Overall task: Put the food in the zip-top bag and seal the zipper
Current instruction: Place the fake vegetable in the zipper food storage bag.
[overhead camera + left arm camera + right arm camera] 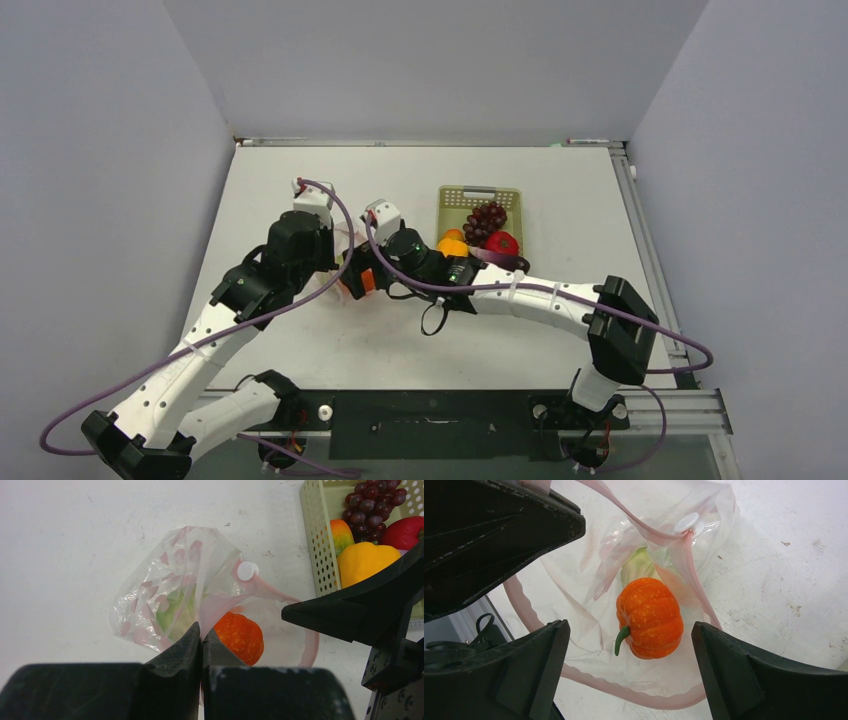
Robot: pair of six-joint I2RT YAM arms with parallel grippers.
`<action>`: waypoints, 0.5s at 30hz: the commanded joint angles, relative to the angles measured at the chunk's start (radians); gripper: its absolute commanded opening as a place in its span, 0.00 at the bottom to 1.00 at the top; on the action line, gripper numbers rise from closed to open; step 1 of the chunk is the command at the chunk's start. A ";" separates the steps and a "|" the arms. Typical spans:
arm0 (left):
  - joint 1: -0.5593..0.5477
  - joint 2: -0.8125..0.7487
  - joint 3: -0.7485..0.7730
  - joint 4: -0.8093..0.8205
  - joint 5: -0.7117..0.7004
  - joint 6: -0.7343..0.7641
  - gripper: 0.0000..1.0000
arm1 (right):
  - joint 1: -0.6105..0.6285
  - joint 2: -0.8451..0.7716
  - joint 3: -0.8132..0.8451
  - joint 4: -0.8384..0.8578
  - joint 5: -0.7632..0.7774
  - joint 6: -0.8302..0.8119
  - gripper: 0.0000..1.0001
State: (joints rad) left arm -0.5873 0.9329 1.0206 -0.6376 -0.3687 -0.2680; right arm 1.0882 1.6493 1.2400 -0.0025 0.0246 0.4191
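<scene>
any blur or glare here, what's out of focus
left wrist: the left gripper looks dark and soft-edged near the lens, the pumpkin is sharp; right wrist: mild sheen on the zip-top bag, no strong glare; top external: even light, faint shadows.

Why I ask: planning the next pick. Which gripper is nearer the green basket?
Right. The right gripper hangs open over the bag, on the side toward the basket; the left gripper is shut on the bag's edge, farther from the basket.
</scene>
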 commanded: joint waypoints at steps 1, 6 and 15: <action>0.004 -0.016 0.008 0.057 0.005 0.001 0.00 | 0.007 -0.067 0.025 0.030 0.046 -0.011 0.96; 0.004 -0.016 0.007 0.057 0.005 0.000 0.00 | 0.007 -0.113 0.031 0.006 0.117 -0.035 0.96; 0.005 -0.010 0.008 0.059 0.007 0.000 0.00 | -0.033 -0.133 0.033 -0.081 0.206 -0.047 0.98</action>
State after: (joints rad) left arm -0.5873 0.9329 1.0206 -0.6376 -0.3683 -0.2680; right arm 1.0798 1.5471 1.2404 -0.0593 0.1818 0.3782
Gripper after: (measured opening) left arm 0.001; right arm 0.974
